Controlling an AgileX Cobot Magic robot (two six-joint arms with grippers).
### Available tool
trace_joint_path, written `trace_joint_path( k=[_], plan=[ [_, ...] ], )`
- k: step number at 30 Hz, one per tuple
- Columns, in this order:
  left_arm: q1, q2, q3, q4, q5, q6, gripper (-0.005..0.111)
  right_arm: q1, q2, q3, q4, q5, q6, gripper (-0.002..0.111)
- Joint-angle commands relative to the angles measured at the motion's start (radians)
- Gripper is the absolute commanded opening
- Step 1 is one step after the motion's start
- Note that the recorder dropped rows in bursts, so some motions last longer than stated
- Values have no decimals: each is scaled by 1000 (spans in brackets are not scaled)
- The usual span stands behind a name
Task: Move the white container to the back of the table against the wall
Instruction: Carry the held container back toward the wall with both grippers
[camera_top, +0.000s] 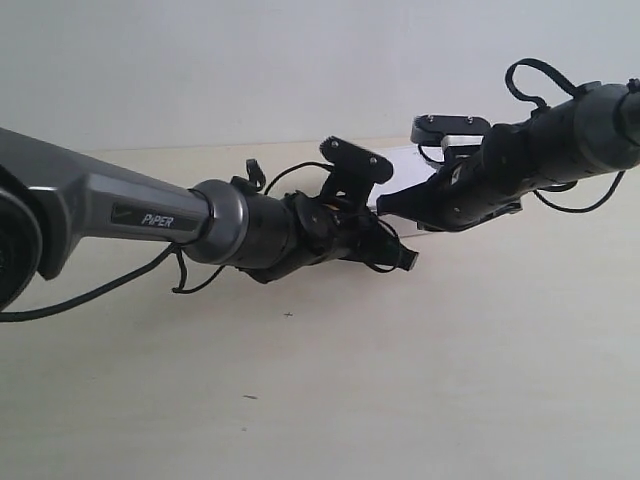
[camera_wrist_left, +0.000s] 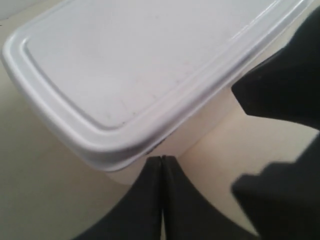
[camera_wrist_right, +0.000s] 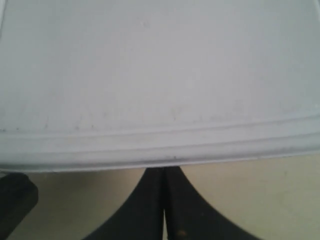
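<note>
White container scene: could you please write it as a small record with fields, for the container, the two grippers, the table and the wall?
white container: lid on, flat on the table
left gripper: shut, tips near a rounded corner, under the lid rim
right gripper: shut, tips at a straight side, under the rim
table: pale cream, few small dark marks
wall: plain; whether the container touches it cannot be told

White container near wall, two arms meeting
</note>
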Motion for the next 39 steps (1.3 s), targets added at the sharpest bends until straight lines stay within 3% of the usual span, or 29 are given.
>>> trace_joint_path(
  k=[1,39],
  plan=[
    [23,1,-14,1,5,11,0,0,31,-54,0,0,-10,0],
    [61,10,-64,48,30,107,0,0,220,-374,0,40,-9,0]
  ],
)
